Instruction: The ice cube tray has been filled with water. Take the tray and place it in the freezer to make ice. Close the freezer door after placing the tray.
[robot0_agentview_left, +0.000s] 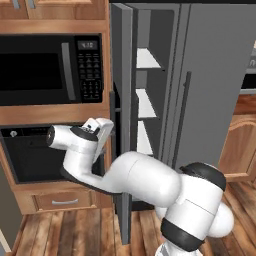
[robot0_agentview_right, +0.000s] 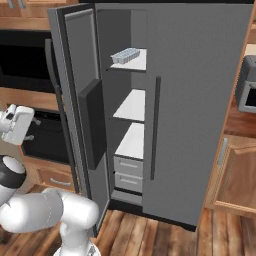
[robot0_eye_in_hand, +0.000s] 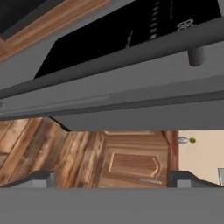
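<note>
Well apart, ice cube tray (robot0_agentview_right: 125, 55) shelved, end effector (robot0_agentview_right: 19, 125) outside

The ice cube tray (robot0_agentview_right: 125, 55) is too small to show its water; the freezer door (robot0_agentview_left: 122, 100) hides the shelves' left part.

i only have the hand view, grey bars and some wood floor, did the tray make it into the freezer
Observer: Yes. The ice cube tray sits on the top white shelf of the freezer.
Operator: door shut yet
Observer: No, the freezer door stands wide open.
Operator: where's my gripper then
Observer: The gripper is on the outer side of that door, in front of the black oven.
</note>
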